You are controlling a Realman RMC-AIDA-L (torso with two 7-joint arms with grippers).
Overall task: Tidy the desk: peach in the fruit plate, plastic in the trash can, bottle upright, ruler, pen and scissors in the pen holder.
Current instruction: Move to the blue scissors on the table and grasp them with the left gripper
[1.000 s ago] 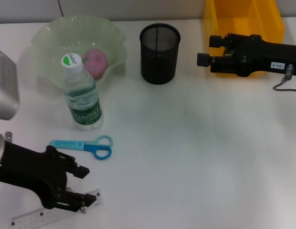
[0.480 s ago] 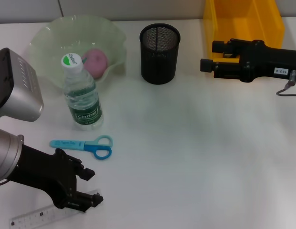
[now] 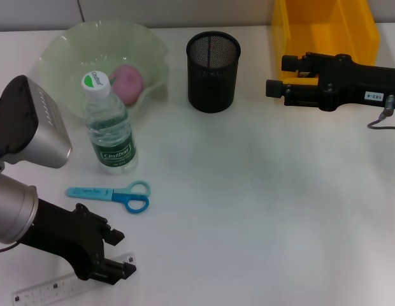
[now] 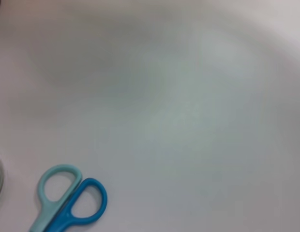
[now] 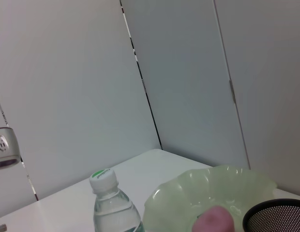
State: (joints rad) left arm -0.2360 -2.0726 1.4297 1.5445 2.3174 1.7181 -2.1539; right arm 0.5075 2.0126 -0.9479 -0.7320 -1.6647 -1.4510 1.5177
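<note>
Since the frame a second ago the left gripper [image 3: 114, 255] is sitting further in over the ruler [image 3: 51, 290] at the desk's [image 3: 261, 210] near left corner, fingers apart and straddling its end, so a pickup looks intended. Scissors [image 3: 111, 194] are lying just beyond, untouched. Bottle [image 3: 108, 127] is already standing upright; peach [image 3: 128, 83] is resting in the fruit plate [image 3: 70, 57]. Pen holder [image 3: 213, 71] is waiting at the far edge. Right gripper [image 3: 274, 81] is hanging idle beside the trash can [image 3: 325, 25], fingers apart.
</note>
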